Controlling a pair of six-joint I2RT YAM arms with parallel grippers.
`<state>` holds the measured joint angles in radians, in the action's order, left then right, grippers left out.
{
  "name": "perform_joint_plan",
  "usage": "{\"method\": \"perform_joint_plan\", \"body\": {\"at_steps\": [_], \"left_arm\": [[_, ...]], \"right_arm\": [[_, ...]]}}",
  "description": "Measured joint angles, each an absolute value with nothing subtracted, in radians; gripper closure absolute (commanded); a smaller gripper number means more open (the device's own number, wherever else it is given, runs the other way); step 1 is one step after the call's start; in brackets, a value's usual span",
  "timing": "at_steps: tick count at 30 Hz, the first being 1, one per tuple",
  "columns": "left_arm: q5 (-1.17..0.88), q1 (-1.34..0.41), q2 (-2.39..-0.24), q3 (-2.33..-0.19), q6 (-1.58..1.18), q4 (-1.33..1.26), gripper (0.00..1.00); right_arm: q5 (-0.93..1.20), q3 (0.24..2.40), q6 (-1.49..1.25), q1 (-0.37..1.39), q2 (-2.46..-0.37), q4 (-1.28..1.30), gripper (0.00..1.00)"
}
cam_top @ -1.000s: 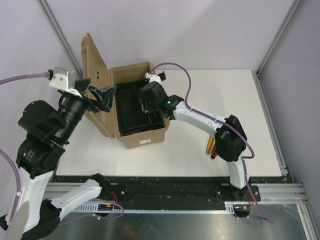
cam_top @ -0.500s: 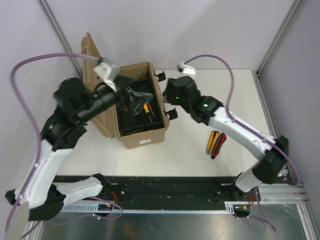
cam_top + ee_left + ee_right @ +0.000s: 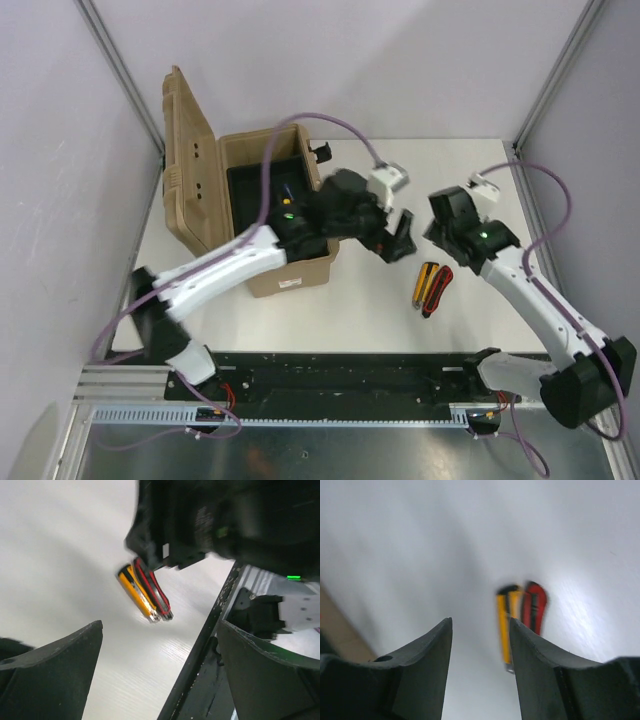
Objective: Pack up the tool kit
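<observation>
Left pincer (image 3: pixel 400 240) of mine is spread as wide as it goes and holds nothing. That arm is stretched across the front of the tan toolbox (image 3: pixel 285 275) and out over the tabletop (image 3: pixel 480 160) to its right. My right pincer (image 3: pixel 443 240) hangs close beside it, its fingers parted about halfway and also empty (its own camera shows bare white surface and part of the yellow knife through the gap). Both point down toward the same pair of tools, the yellow knife (image 3: pixel 419 284) and the red-black handled tool (image 3: pixel 437 288). These lie side by side and touching, flat on the tabletop, just right of the toolbox and outside it. The toolbox stands left of centre with its lid (image 3: pixel 185 190) propped upright on the far-left side, so the black inner tray (image 3: pixel 260 195) is open from above and ready to take tools. I judge these two to be what is left to pack. Lying pressed together, they leave little room for a finger between them, so I would take the knife by its outer edges. With both arms crowding one spot, I think one should hold back to avoid a knock.
</observation>
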<state>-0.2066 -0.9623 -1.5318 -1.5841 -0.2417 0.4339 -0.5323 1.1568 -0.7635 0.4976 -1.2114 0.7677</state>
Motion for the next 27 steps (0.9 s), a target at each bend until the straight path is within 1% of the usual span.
{"method": "perform_joint_plan", "body": {"at_steps": [6, 10, 12, 15, 20, 22, 24, 27], "left_arm": [[-0.113, -1.060, -1.834, -1.623, -0.315, 0.421, 0.01], [-0.065, -1.094, -2.016, -1.692, -0.342, 0.420, 0.05], [-0.043, -1.104, -2.078, -1.724, -0.352, 0.416, 0.09], [0.006, -1.114, -2.156, -1.773, -0.376, 0.407, 0.20], [0.081, -1.118, -2.239, -1.826, -0.422, 0.399, 0.41], [0.105, -1.118, -2.263, -1.841, -0.439, 0.397, 0.44], [0.122, -1.117, -2.289, -1.856, -0.448, 0.395, 0.46], [0.130, -1.117, -2.334, -1.889, -0.454, 0.390, 0.44]], "right_arm": [[-0.533, 0.937, -0.850, 0.321, -1.016, 0.886, 0.48], [-0.499, 0.822, -0.891, 0.210, -0.907, 0.933, 0.50], [-0.479, 0.777, -0.904, 0.168, -0.867, 0.952, 0.51], [-0.438, 0.732, -0.924, 0.137, -0.819, 0.979, 0.52], [-0.390, 0.725, -0.949, 0.126, -0.785, 0.990, 0.52], [-0.377, 0.725, -0.953, 0.125, -0.780, 0.990, 0.53], [-0.369, 0.725, -0.954, 0.124, -0.774, 0.991, 0.53], [-0.357, 0.725, -0.954, 0.124, -0.763, 0.991, 0.53]]}}
